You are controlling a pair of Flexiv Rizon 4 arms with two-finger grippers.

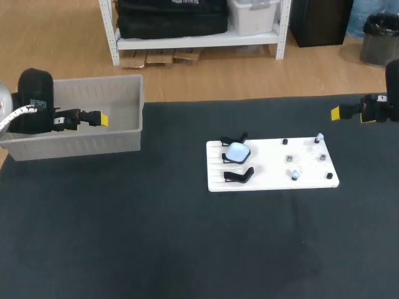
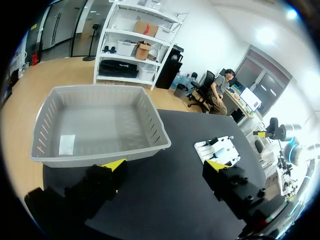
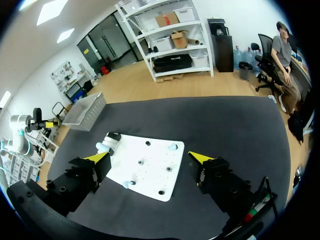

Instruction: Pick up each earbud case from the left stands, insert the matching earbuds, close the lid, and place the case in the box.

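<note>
A pale blue earbud case (image 1: 237,151) rests on the middle of three black stands at the left end of a white board (image 1: 268,156); the lower stand (image 1: 239,175) is bare. Two small pale earbuds (image 1: 318,137) (image 1: 294,175) sit on pegs toward the board's right. My left gripper (image 1: 101,119) hangs open over the grey box (image 1: 81,144), nothing in it. My right gripper (image 1: 336,113) is open and empty at the far right, well behind the board. In the right wrist view the gripper (image 3: 150,159) frames the board (image 3: 150,180), with the case (image 3: 106,145) by one fingertip.
The grey box (image 2: 160,127) lies ahead of my left gripper (image 2: 165,167) and looks empty apart from a label on its floor. Several small dark pegs dot the white board (image 2: 220,150). Dark mat covers the table around the board.
</note>
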